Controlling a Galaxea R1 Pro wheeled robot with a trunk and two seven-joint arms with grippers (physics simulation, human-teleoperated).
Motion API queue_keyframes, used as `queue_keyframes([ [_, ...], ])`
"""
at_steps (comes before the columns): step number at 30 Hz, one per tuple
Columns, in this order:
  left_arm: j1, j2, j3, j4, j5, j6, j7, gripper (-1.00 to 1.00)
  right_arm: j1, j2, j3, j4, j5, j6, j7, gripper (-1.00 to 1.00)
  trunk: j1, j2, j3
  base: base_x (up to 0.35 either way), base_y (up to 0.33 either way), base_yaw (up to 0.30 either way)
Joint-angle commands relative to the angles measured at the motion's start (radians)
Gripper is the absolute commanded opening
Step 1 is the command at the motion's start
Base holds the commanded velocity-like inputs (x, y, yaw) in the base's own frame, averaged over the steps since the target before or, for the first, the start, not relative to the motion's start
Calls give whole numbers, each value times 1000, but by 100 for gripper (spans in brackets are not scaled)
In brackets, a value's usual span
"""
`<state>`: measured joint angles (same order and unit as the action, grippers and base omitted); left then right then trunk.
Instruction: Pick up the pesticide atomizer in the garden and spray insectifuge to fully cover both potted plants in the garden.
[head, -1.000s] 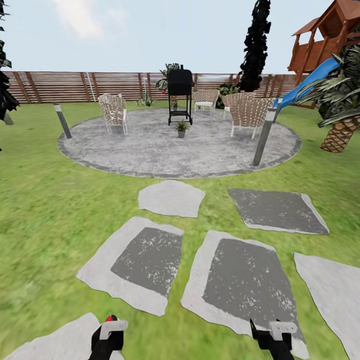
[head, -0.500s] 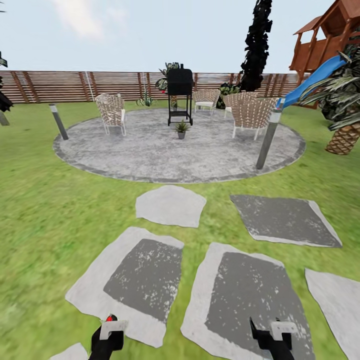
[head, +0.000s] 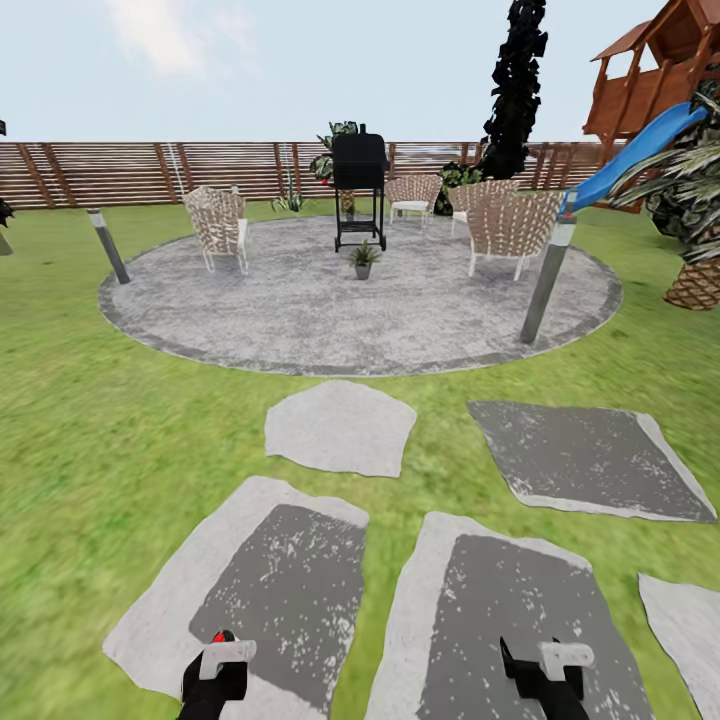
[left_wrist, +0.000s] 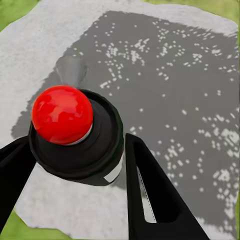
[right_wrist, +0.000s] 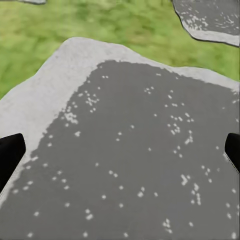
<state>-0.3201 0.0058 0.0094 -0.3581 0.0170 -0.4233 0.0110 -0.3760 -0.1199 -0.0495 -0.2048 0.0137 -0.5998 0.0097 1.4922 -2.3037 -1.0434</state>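
We have the pesticide atomizer (left_wrist: 75, 132) clamped between the jaws of our left gripper (left_wrist: 75, 150): in the left wrist view its red top and dark collar sit squarely between the two black fingers (left_wrist: 150, 195), and both press against its sides. In the head view the red top (head: 218, 637) peeks just above the left gripper (head: 215, 675) at the bottom edge. The jaws of our right gripper (right_wrist: 120, 150) stand wide apart with nothing between them but a grey stepping stone (right_wrist: 135, 155) below; the right gripper (head: 545, 675) hangs low beside the left one.

So the pick-up looks done. What we judge is left is everything to do with spraying. One potted plant (head: 363, 258), a small rosette in a grey pot, stands on the round paved patio (head: 300, 320), well ahead of both jaws and far out of reach, just in front of the black grill (head: 360, 190) and between the woven chairs (head: 220, 225). We cannot pick out the second potted plant with certainty; the greenery by the wooden fence (head: 120, 170) is too small to tell. Lawn (head: 90, 430) and more stepping stones lie between us and the patio, with a grey lamp post (head: 548, 285) at its near right edge. We would need to close that gap first, then aim the nozzle over each rosette in turn.
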Motion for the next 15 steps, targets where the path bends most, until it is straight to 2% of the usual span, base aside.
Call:
queue_keyframes([
  [1,-1,0,0,1,1,-3,2,-100,-1,0,-4,1,2,-3,1,100,0,0,-1,335,0,0],
  [15,-1,0,0,1,1,-4,2,-100,0,0,-4,1,2,-3,1,100,0,0,-1,335,0,0],
])
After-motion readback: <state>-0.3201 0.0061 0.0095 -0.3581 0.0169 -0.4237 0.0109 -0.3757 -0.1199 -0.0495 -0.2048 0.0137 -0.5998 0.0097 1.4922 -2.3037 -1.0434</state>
